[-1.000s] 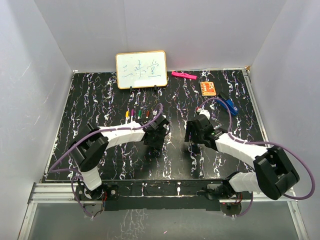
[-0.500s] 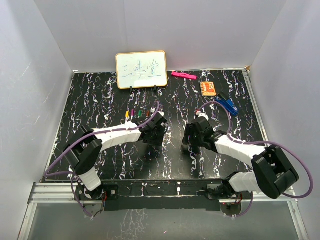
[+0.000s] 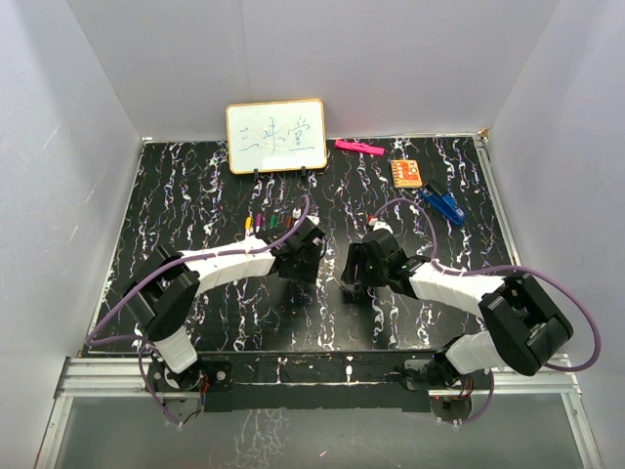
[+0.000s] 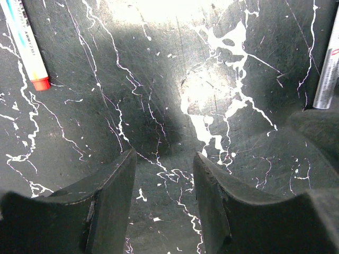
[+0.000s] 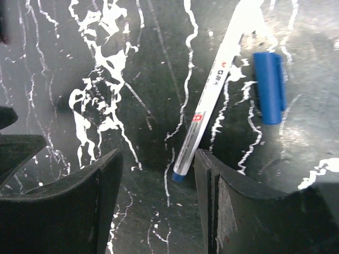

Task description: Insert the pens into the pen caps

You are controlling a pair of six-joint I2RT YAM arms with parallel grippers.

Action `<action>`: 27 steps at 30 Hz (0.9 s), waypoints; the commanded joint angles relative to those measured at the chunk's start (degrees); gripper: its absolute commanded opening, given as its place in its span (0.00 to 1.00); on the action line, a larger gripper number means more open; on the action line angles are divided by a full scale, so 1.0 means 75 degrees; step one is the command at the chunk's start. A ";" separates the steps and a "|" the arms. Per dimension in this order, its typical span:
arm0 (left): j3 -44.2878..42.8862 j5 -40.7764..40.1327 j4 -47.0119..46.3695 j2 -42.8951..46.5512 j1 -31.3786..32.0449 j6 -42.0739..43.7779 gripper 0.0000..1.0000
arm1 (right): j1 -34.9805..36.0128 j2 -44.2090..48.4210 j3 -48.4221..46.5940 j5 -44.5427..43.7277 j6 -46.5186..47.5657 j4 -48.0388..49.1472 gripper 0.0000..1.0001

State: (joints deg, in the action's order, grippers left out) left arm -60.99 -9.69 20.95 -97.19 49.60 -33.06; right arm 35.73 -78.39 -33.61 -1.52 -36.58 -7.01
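Right hand, spread above the pen, should pinch mid-barrel, clear of the cap; left hand spread too.

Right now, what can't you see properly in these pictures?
- Top view: the row of pens and caps is too small to tell which pens are capped.
- Left wrist view: the red-ended pen is cut off by the top edge, and the grey pen by the right edge.
- Right wrist view: the far end of the blue-tipped pen is washed out by glare.
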 commanded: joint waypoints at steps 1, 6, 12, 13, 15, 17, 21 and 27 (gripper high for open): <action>0.0035 -0.0014 0.0019 0.0102 -0.0087 0.0009 0.46 | 0.0215 -0.0137 -0.0304 0.0536 -0.0182 0.0263 0.54; 0.0046 0.0066 -0.0124 -0.0004 -0.0122 0.0054 0.46 | 0.0258 0.0034 -0.0527 0.0287 -0.0129 0.0073 0.54; 0.0227 0.0483 -0.1137 -0.0039 -0.0133 0.0466 0.46 | 0.0253 0.0406 -0.0934 -0.0582 -0.0007 -0.0685 0.56; 0.0227 0.0517 -0.1272 -0.0061 -0.0133 0.0495 0.46 | 0.0258 0.0521 -0.1040 -0.0714 0.0016 -0.0862 0.57; 0.0090 0.0576 -0.1369 -0.0187 -0.0133 0.0564 0.46 | 0.0257 0.0788 -0.1307 -0.1042 0.0037 -0.1254 0.60; -0.0162 0.0656 -0.1381 -0.0361 -0.0133 0.0635 0.46 | 0.0253 0.1111 -0.1585 -0.1445 0.0021 -0.1659 0.64; -0.0572 0.0817 -0.1471 -0.0723 -0.0133 0.0691 0.47 | 0.0251 0.1681 -0.2163 -0.2408 0.0059 -0.2582 0.77; -0.1231 0.0867 -0.1457 -0.1263 -0.0133 0.0753 0.47 | 0.0247 0.2316 -0.2441 -0.2899 0.0250 -0.3257 0.85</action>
State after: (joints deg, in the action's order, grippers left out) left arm -65.80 -4.34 10.44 -105.32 48.84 -28.49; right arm 37.50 -63.40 -49.45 -18.00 -36.03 -26.15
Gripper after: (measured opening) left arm 0.469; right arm 0.841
